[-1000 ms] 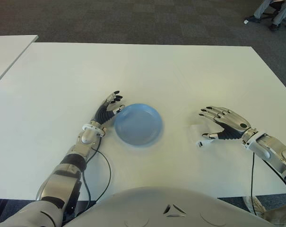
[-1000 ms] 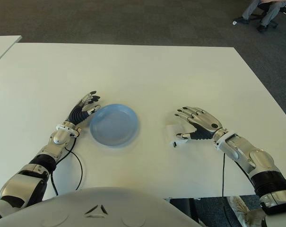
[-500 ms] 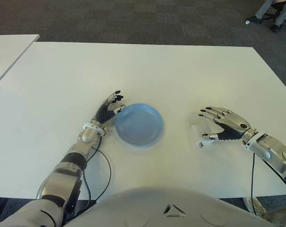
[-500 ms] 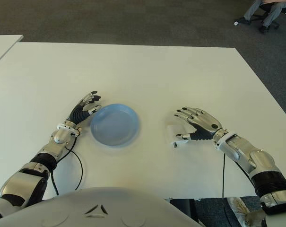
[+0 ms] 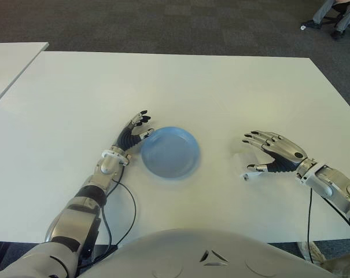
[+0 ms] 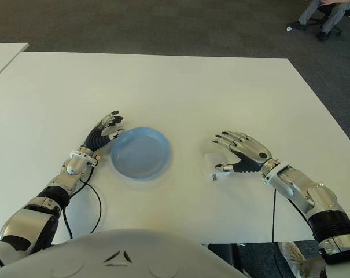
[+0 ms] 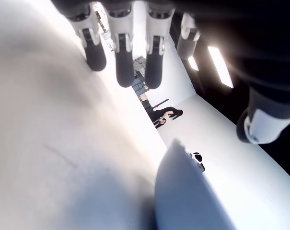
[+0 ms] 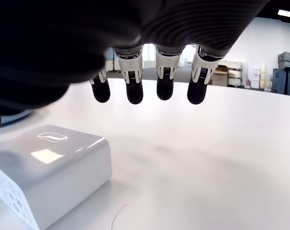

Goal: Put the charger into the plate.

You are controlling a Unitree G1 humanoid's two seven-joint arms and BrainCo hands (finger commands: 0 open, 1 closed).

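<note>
head stereo pair overlooking table [image 5: 163, 81], wrist cameras close under fingers

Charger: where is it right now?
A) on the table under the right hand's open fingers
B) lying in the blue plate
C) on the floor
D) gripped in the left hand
A: the white charger lies on the table, not lifted, with the right hand spread above it.

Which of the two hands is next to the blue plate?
The left hand: its open fingers lie right beside the plate, on its left. The right hand is off to the plate's right, open over the white charger, holding nothing.
</note>
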